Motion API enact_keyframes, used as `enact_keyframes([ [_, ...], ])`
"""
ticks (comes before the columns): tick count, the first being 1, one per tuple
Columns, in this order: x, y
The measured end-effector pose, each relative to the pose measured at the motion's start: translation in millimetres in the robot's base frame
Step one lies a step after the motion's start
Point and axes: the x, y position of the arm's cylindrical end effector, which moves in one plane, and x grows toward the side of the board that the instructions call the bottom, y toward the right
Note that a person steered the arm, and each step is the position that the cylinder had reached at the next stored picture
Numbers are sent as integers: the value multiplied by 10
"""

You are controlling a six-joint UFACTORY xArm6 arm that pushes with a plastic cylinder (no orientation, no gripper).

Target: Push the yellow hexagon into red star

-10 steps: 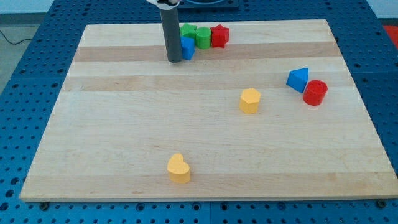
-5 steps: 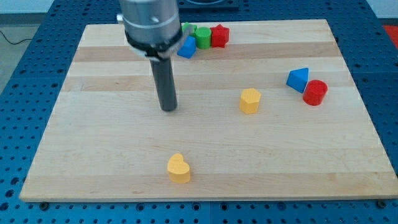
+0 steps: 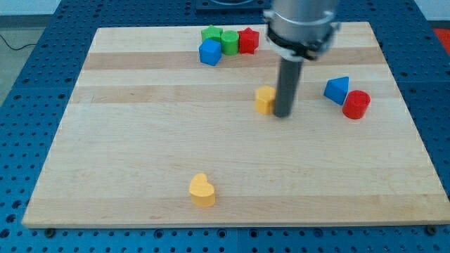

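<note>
The yellow hexagon (image 3: 264, 100) sits near the board's middle, partly hidden by the rod. My tip (image 3: 283, 114) is right against its right side. The red star (image 3: 247, 40) is at the view's top, at the right end of a row with a green cylinder (image 3: 229, 41), a green block (image 3: 210, 34) and a blue block (image 3: 209, 53).
A blue triangular block (image 3: 337, 89) and a red cylinder (image 3: 356, 104) lie at the view's right. A yellow heart-shaped block (image 3: 202, 190) lies near the view's bottom. The wooden board (image 3: 126, 140) rests on a blue perforated table.
My tip has swept from the top left, down across the board's middle, and over to the hexagon's right side. The yellow hexagon has shifted left and slightly up.
</note>
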Motion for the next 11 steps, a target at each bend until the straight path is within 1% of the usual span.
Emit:
enact_keyframes([
  [1,-464,-274],
  [2,-565,-278],
  [3,-342,-334],
  [4,-92,-574],
  [5,-348,-936],
  [6,-777,-958],
  [7,-856,-999],
  [8,-593,-1051],
  [9,-510,-924],
  [10,-595,-705],
  [11,-838,-678],
])
